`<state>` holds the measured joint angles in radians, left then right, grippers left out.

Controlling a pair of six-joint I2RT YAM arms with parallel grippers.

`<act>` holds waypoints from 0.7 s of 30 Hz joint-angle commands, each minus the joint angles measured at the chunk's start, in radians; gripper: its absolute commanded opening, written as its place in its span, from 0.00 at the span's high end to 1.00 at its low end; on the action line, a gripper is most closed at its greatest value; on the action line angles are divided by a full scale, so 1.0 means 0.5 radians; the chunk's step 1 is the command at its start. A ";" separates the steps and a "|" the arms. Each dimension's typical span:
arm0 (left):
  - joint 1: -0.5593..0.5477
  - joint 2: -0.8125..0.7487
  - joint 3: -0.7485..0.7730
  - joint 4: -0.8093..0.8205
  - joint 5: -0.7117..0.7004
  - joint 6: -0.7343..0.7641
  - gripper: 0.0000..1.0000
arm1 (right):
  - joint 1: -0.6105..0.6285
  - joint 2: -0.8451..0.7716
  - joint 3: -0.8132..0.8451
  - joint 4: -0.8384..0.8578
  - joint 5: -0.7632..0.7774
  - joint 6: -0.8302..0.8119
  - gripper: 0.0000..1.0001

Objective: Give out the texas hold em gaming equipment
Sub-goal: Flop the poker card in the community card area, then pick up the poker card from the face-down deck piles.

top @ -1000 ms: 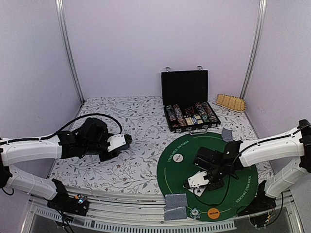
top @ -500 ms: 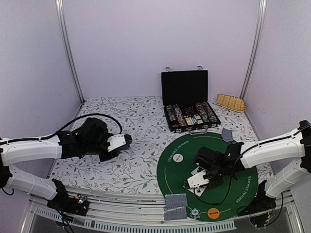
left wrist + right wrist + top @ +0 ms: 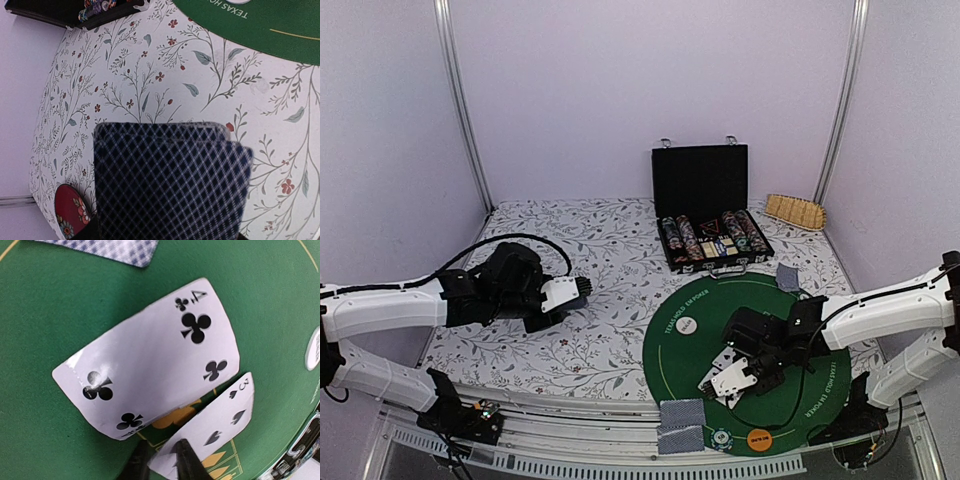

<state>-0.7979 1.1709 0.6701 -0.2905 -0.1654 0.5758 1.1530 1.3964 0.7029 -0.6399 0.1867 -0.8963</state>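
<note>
My left gripper [image 3: 567, 293] is shut on a stack of playing cards with blue patterned backs [image 3: 170, 180], held over the floral cloth left of the green mat. My right gripper [image 3: 161, 460] is low over the round green mat [image 3: 820, 395], its fingers parted over a three of spades card [image 3: 215, 427]. A four of clubs [image 3: 150, 360] lies curled, face up, just beyond it. Both white faces show in the top view [image 3: 728, 376]. Two face-down cards [image 3: 681, 425], a striped chip [image 3: 721, 437] and an orange disc [image 3: 758, 437] sit at the mat's near edge. A white disc [image 3: 686, 324] lies on the mat's left.
An open black case [image 3: 712, 240] with rows of chips stands behind the mat. A woven tan piece [image 3: 795, 210] lies at the back right. One face-down card [image 3: 788, 277] sits at the mat's far edge. A red dish [image 3: 70, 210] shows beside the left gripper's cards.
My right gripper has turned slightly in place over its card, and the white card faces now spread wider on the mat. The left arm has not moved.
</note>
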 commanded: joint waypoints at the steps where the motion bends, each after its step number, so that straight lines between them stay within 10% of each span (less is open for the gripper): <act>1: -0.015 -0.016 -0.018 0.016 0.010 0.002 0.51 | 0.017 -0.003 0.007 -0.136 0.045 0.006 0.74; 9: -0.016 -0.016 -0.018 0.009 0.009 0.003 0.51 | 0.105 -0.074 0.121 -0.347 0.040 0.102 0.55; 15: -0.016 -0.014 -0.012 0.005 0.020 0.002 0.51 | 0.036 -0.392 0.345 0.141 -0.182 0.408 0.46; 21: -0.016 -0.011 0.000 0.007 0.035 0.003 0.51 | -0.591 -0.434 0.515 0.971 -0.811 1.532 0.06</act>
<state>-0.7979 1.1709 0.6704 -0.2924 -0.1650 0.5758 1.0744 1.1641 0.8951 -0.4805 0.0635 -0.5709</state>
